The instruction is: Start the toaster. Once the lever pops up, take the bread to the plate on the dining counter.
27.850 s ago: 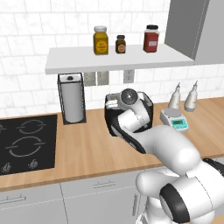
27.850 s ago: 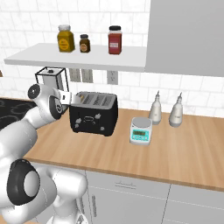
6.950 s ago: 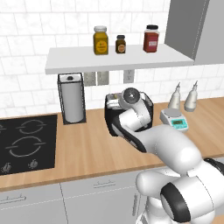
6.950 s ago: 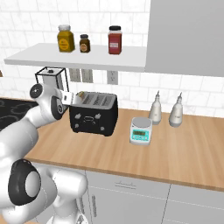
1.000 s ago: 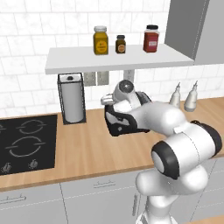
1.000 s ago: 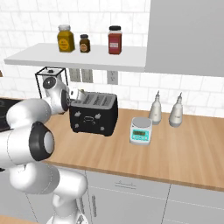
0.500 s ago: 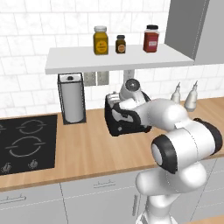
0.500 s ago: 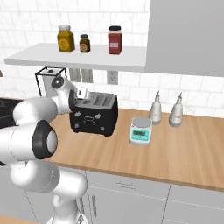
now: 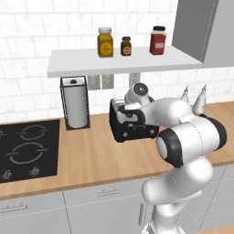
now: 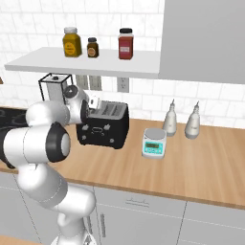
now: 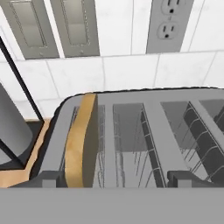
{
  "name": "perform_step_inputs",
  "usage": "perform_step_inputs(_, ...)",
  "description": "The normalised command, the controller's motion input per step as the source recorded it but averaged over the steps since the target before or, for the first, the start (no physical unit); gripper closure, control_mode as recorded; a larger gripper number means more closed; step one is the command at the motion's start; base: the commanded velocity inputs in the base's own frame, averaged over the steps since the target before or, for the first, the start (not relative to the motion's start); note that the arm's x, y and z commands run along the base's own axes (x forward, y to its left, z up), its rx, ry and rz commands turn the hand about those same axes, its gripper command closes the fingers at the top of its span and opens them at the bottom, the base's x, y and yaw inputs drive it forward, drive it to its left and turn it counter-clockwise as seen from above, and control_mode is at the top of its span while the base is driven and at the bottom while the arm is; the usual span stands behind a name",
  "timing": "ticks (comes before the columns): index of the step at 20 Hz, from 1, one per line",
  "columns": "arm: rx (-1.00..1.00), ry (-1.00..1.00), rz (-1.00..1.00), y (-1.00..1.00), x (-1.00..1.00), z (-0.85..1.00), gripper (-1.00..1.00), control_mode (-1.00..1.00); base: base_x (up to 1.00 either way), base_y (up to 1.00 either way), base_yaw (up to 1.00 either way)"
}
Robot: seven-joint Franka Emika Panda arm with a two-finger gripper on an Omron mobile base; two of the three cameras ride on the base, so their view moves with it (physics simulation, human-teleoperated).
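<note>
So the long light-wood bench [image 9: 91,160] carries the black boxy four-slot toaster [image 10: 103,125], sitting between the wire-framed paper towel roll [image 9: 76,103] and a small white kitchen scale [image 10: 154,142]. The arm's fingers [image 11: 111,181] hover right over the toaster top, spread wide, gripping nothing. The thin tan bread slice [image 11: 81,140] stands upright in the slot nearest the roll.

No readable text
Labels on the shelf jars [image 9: 105,42] and the scale's display [image 10: 153,145] are too blurred.
</note>
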Motion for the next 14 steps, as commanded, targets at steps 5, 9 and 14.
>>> perform_step_inputs(5,0.10,-0.02,0.00,0.00,0.00,-0.12,-1.00,-1.00,0.00,0.00,0.00)
perform_step_inputs(9,0.04,-0.04,0.00,0.07,0.10,-0.08,-1.00,-1.00,0.00,0.00,0.00)
perform_step_inputs(14,0.00,-0.08,0.00,0.14,0.04,0.00,-1.00,-1.00,0.00,0.00,0.00)
